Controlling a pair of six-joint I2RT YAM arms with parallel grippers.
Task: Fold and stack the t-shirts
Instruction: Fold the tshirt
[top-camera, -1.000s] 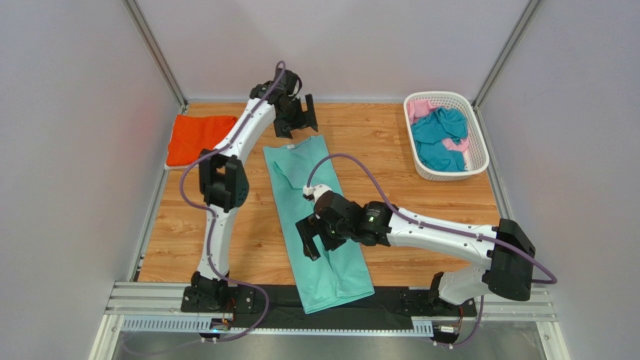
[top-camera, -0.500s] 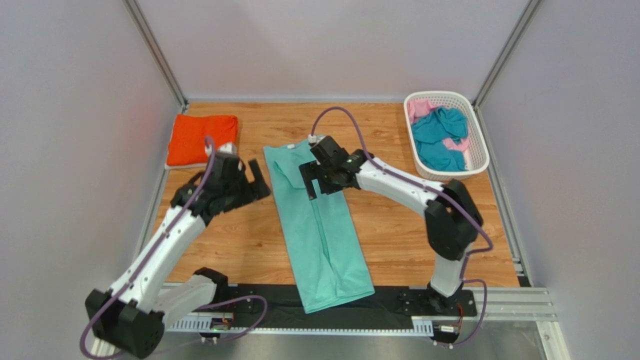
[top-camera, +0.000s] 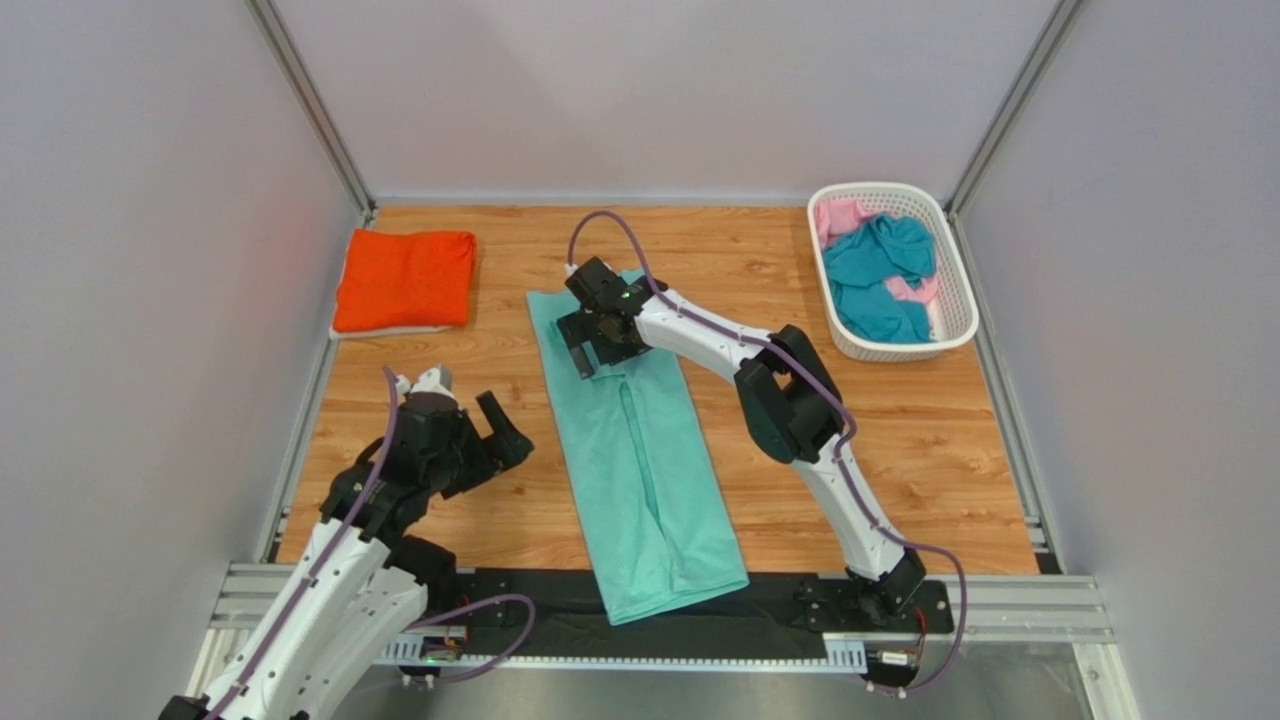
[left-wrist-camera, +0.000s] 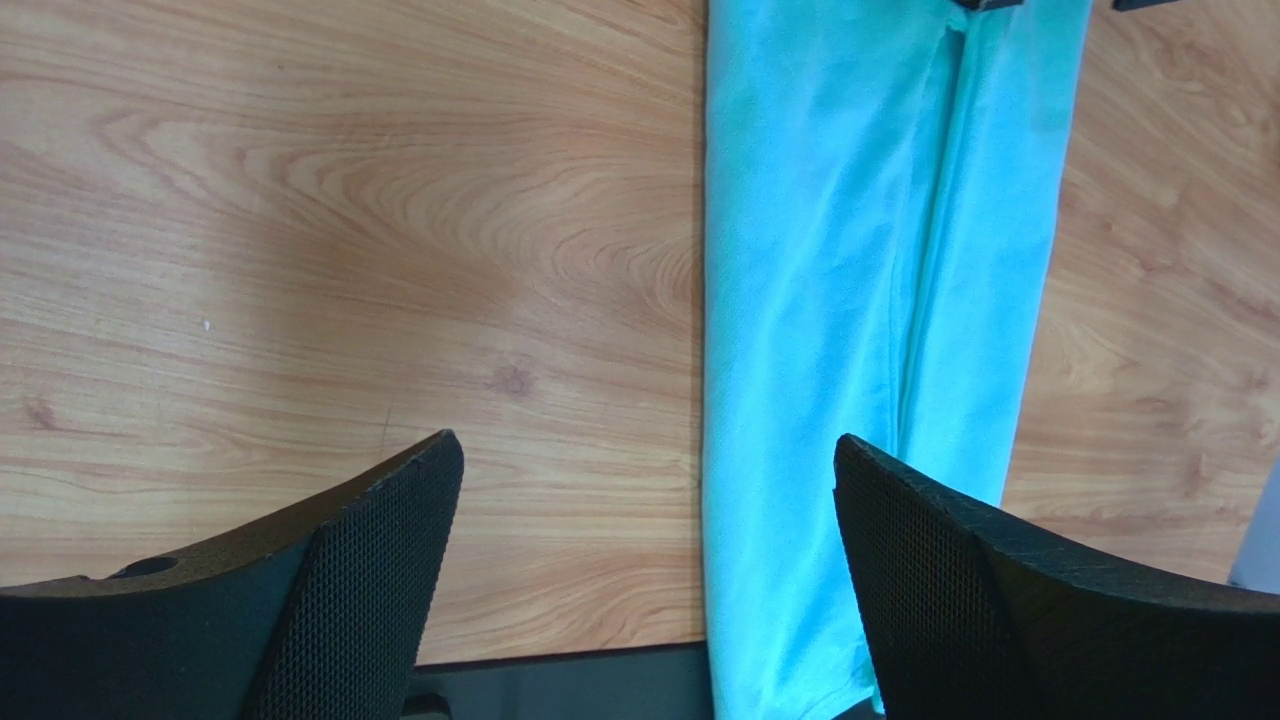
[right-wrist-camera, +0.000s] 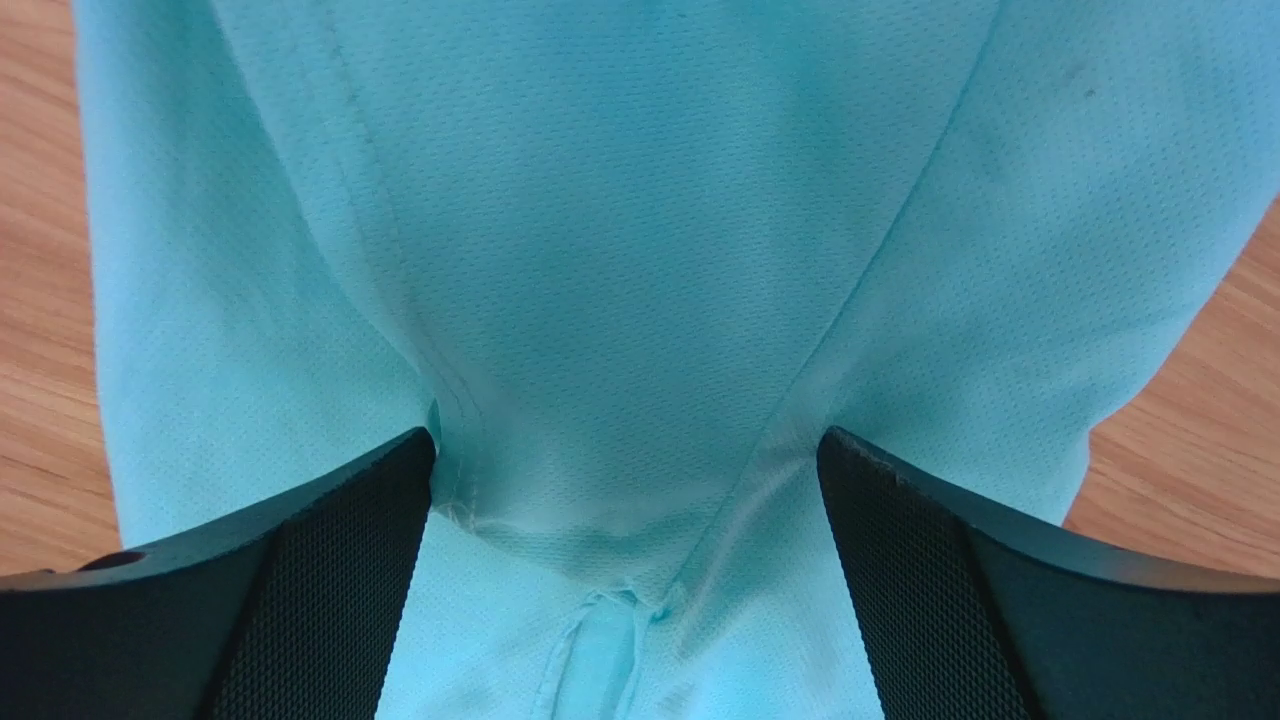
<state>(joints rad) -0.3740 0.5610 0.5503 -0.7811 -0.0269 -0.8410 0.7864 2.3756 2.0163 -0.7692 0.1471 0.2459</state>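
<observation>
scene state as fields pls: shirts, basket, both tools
mint t-shirt: folded into a long strip, mid-table, near end over the black front edge
orange t-shirt: folded, far-left corner
basket: far right, holds teal t-shirt and pink t-shirt, crumpled
left tool: open, empty, above bare wood left of the strip
right tool: open, empty, over the strip's far end

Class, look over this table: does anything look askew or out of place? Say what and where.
The mint-green t-shirt, folded into a long strip, lies slanted across the middle of the table, its near end overhanging onto the black rail. The teal and pink tees sit crumpled in the white basket, far right.
</observation>
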